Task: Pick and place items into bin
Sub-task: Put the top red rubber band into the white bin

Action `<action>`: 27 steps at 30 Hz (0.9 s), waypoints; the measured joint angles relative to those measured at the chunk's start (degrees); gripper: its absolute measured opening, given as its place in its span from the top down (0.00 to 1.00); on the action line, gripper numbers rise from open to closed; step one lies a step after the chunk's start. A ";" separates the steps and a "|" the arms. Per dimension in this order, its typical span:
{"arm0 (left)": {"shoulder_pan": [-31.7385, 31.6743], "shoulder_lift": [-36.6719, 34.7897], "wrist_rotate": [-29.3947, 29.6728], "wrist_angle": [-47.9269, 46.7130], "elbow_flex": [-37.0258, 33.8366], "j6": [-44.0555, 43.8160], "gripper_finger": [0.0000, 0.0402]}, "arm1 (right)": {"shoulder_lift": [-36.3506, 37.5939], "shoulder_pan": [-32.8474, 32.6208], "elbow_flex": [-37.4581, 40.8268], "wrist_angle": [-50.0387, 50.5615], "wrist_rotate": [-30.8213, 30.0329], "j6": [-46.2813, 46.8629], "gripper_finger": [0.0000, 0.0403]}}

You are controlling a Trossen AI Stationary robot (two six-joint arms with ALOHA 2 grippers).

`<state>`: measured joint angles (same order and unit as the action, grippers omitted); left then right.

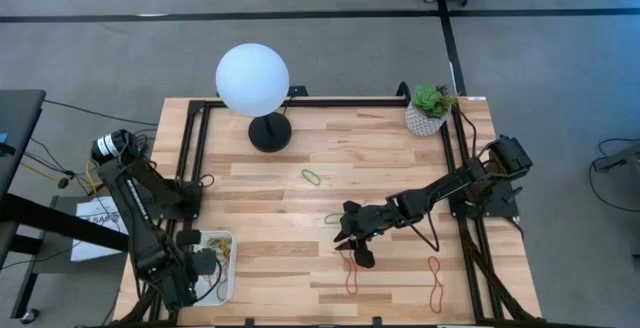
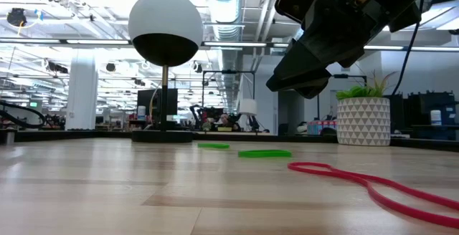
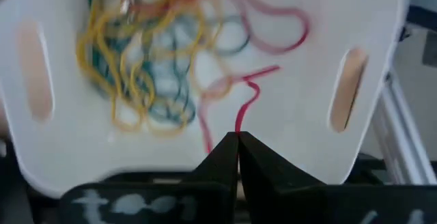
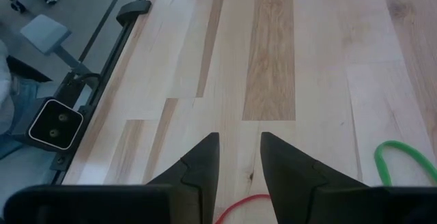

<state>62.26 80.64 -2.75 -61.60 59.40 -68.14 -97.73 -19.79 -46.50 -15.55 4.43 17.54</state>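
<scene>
My right gripper (image 4: 239,173) hovers over the table's middle, jaws apart, nothing between them. The red band (image 4: 240,209) lies just under my fingertips; only a short arc of it shows in my wrist view (rest is hidden by my own fingers). In the high view that red band (image 1: 352,274) runs lengthwise away from the jaws toward the front edge of the table (image 1: 260,203), so I judge I'd drop nearly straight down and pinch across the strand, not along it.

Next out: a green band (image 4: 399,161) just beside my jaws, on the side away from the front edge. A second red band (image 1: 435,280) lies nearer the table's right side. Another green band (image 1: 312,177) is farther out, toward the lamp (image 1: 254,80).

Left gripper (image 3: 237,141) is clamped tight, over the bin (image 1: 226,293) at the front-left corner. The bin already holds a tangle of bands (image 3: 164,60).

Right arm is clearly nearer the loose bands.

A white sheet by the left arm has printed writing on it.
</scene>
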 joint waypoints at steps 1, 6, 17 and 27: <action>-0.02 0.00 1.28 0.88 0.00 1.28 1.00 | 0.00 0.00 0.00 0.00 0.02 0.00 0.75; -0.28 0.00 8.43 5.70 0.00 6.56 1.00 | 0.00 0.00 0.00 0.00 0.00 0.00 0.75; -0.92 0.00 13.88 7.07 0.00 6.23 1.00 | -0.02 0.00 0.00 0.02 0.00 0.00 0.75; -0.98 0.00 15.97 6.56 -0.01 3.95 0.96 | -0.02 0.00 0.00 0.02 0.00 0.00 0.75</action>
<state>61.28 80.64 13.21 -55.04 59.39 -64.19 -97.76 -19.79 -46.50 -15.53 4.43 17.54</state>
